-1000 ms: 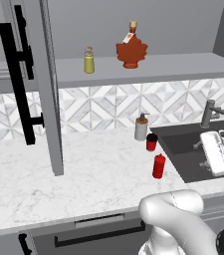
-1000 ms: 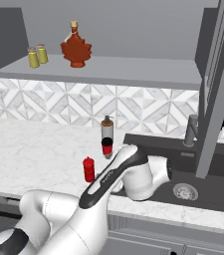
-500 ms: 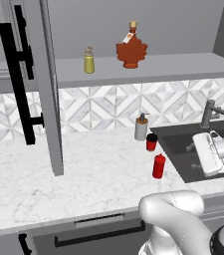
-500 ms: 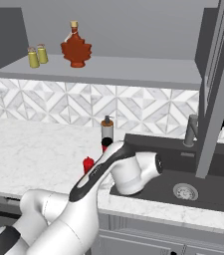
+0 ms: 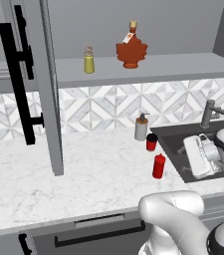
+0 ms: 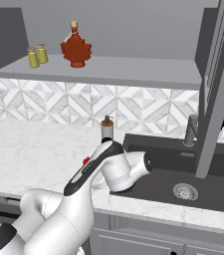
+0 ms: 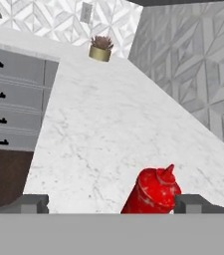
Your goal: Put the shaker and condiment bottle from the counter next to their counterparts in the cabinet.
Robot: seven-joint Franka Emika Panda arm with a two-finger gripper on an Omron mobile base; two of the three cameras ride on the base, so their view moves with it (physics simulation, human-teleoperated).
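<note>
Table (image 5: 83, 184), white marble: one red condiment bottle (image 5: 158, 166) upright near the sink (image 6: 183, 169); just behind it one short red cup (image 5: 152, 142), one grey soap pump bottle (image 5: 142, 127). Far end: one small potted plant (image 7: 101, 48).

Cabinet shelf (image 6: 133, 69): two yellow-green shakers (image 6: 38, 55) side by side, one maple-leaf bottle (image 6: 75, 47) near them. Door (image 5: 46, 84) open.

Arm bent low over the sink edge. Gripper (image 7: 111, 204) short of the bottle, jaws spread open, not touching.

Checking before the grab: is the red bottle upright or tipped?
Upright: the red bottle stands on the counter, cone top up.
</note>
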